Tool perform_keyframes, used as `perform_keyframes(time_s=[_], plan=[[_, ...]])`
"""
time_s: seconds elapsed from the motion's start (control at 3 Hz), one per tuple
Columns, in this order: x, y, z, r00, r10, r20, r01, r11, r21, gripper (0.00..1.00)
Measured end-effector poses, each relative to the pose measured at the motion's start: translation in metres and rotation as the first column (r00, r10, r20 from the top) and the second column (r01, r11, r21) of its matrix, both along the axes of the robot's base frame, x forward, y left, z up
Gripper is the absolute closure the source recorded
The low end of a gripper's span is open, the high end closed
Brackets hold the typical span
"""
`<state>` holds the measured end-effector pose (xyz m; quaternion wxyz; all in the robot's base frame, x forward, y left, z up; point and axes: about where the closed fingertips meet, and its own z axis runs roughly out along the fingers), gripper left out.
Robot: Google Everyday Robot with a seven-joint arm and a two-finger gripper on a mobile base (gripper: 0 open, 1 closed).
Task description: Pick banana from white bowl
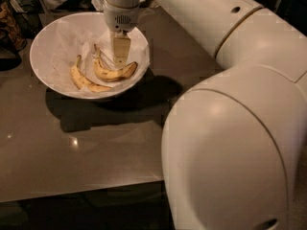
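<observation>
Claw far forward, apparently tip-down

Smooth plastic gripper inside white bowl lined with crinkled paper

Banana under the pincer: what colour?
The banana is yellow with brown speckles, camera view. The pincer hangs over it, inside the white bowl.

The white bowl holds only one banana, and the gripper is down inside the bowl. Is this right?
Not quite. The camera view shows two bananas in the white bowl: the banana, plump and curved, and a slimmer banana beside it. The gripper is down inside the bowl.
</observation>
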<state>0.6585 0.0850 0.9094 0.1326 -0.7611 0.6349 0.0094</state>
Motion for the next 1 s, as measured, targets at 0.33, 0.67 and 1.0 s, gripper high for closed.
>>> perform_keyframes(time_s=[0.33, 0.67, 1.0], plan=[[-0.0002, 0.0025, -0.0070, 0.9998, 0.003, -0.020, -0.003, 1.000, 0.005, 0.37], [-0.0027, 0.0036, -0.0126, 0.9992, -0.004, -0.039, 0.004, 1.000, 0.018, 0.37], [-0.0050, 0.0040, -0.0166, 0.9986, -0.008, -0.052, 0.009, 1.000, 0.025, 0.45]])
